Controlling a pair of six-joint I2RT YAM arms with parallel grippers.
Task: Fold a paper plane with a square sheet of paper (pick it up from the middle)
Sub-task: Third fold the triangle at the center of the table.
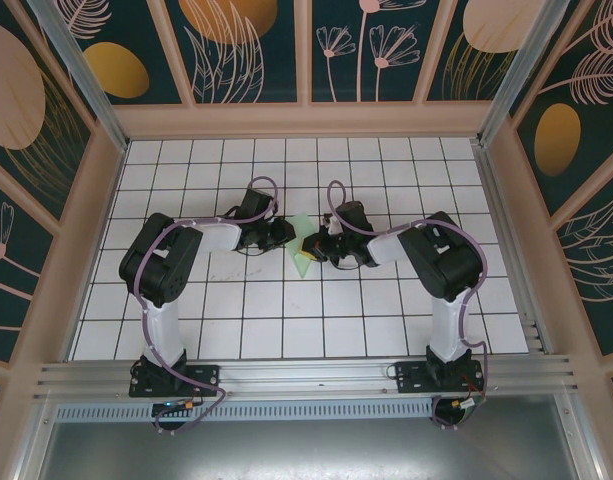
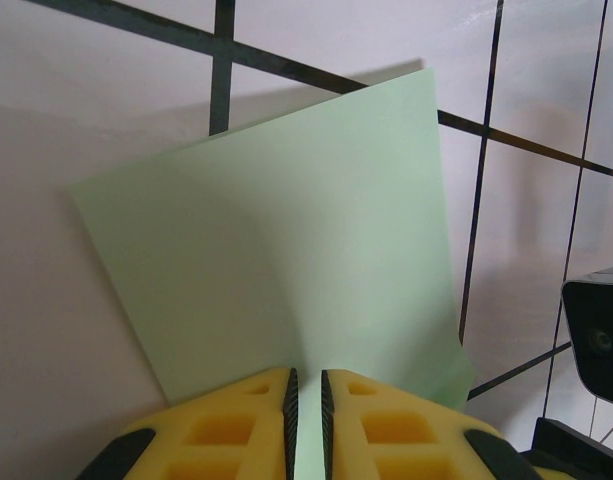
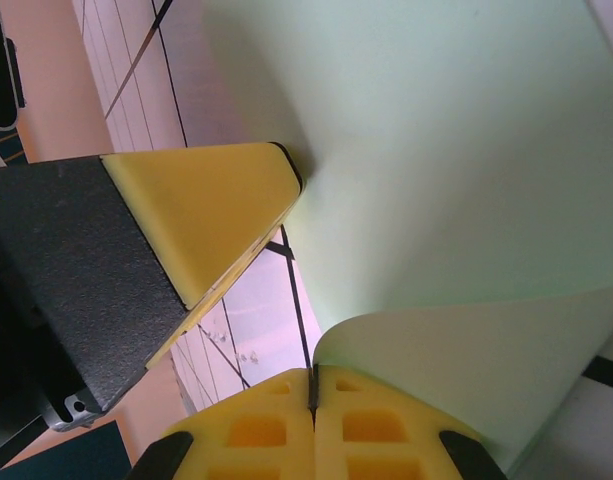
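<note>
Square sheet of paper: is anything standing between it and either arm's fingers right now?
Nothing visible. The left fingers are slightly apart over the sheet, and the right fingers are closed on its curled edge.

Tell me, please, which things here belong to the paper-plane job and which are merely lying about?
Part of the job:
- sheet of paper, pinched by the right gripper
- left gripper
- right gripper

Just surroundings:
- tiled table
- patterned walls
- metal rail
</note>
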